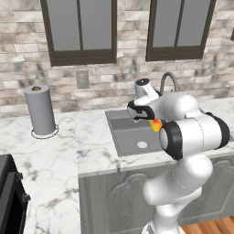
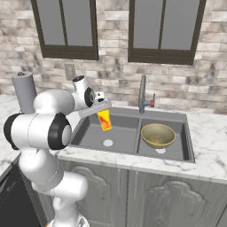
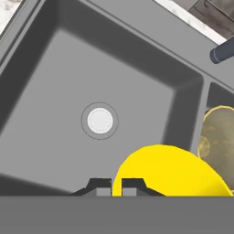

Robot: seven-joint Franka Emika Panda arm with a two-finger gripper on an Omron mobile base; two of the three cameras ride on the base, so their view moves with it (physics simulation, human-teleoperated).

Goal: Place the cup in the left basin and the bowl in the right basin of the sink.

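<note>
My gripper (image 2: 102, 111) is shut on the rim of the yellow cup (image 2: 104, 120), which hangs tilted above the left basin (image 2: 95, 133) of the dark grey sink (image 2: 133, 114). In the hand view the cup (image 3: 169, 173) fills the lower right beside the gripper (image 3: 116, 185), with the left basin (image 3: 55, 77) and its pale drain (image 3: 100, 120) below. The olive-tan bowl (image 2: 158, 135) sits upright in the right basin (image 2: 174, 153); the hand view shows the bowl (image 3: 220, 137) beyond the divider. From the left base view, a sliver of the cup (image 1: 156, 124) peeks out behind my arm over the left basin (image 1: 130, 137).
The gooseneck faucet (image 2: 142, 94) stands behind the divider. A grey paper-towel roll (image 1: 40, 110) stands on the marble counter (image 1: 55, 151) left of the sink. A dark stove edge (image 1: 9, 192) is at the far left. Brick wall and windows lie behind.
</note>
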